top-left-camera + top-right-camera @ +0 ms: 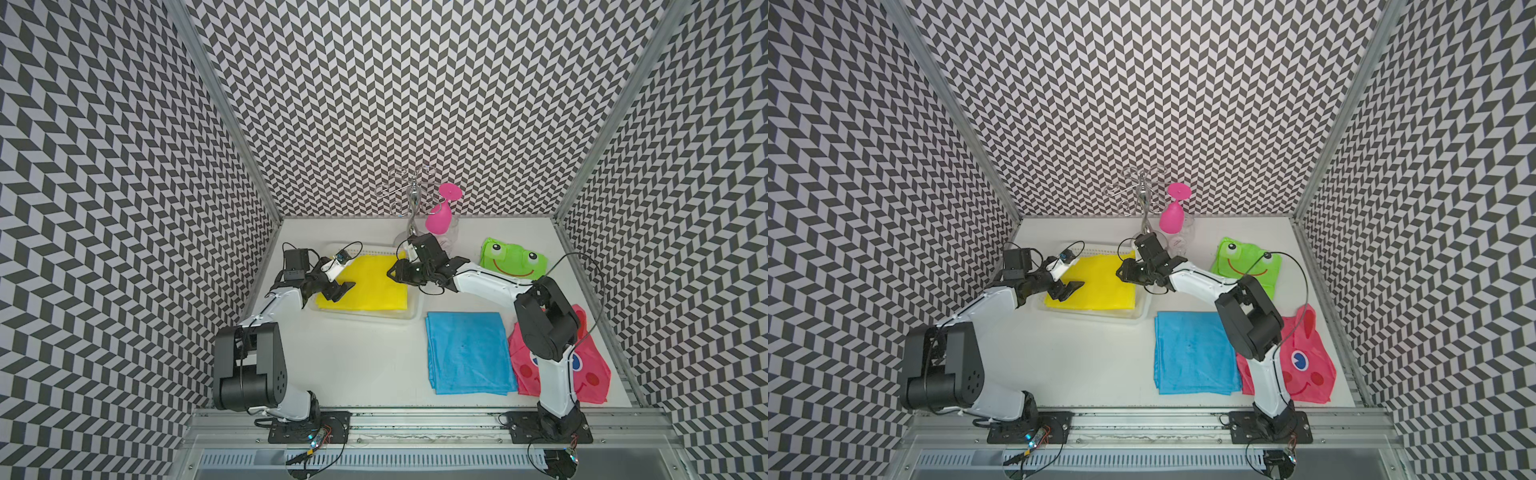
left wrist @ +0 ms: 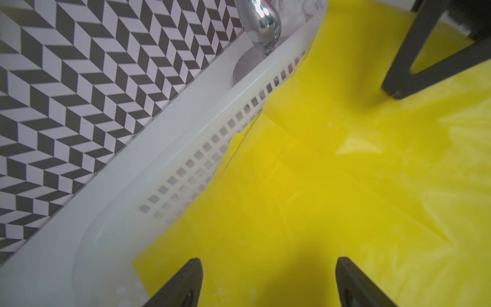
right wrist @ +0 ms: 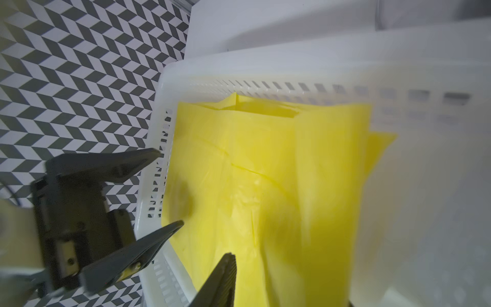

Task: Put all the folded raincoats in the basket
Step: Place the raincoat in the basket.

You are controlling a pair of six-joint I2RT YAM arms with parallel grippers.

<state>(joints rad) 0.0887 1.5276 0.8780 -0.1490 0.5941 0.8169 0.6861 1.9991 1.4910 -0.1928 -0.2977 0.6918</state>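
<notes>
The left gripper hangs over the left end of the basket. Its two black wedge-shaped fingers are spread apart with nothing between them, so it is released. The basket is a shallow white plastic rectangle on the far left part of the white table. It has a smooth rolled rim and walls pierced with rows of small square holes. The yellow raincoat lies inside it and covers almost all of the floor. It is a thin, slightly glossy film, folded into a flat rectangle with sharp creases and stacked layers at the edges. In the left wrist view its far edge rides a little way up the perforated wall. The right gripper points down at the basket's right end, just over the raincoat. It is partly open, but the views do not show whether it touches the film. Behind the basket stands a chrome wire rack with curled arms, and a glossy pink goblet hangs from it upside down. Nearer on the table is a smooth blue folded raincoat, a flat rectangle. Farther to the right lies a green raincoat printed with a frog face. Nearest the right wall, partly under the right arm, is a pink raincoat with a cartoon face.
</notes>
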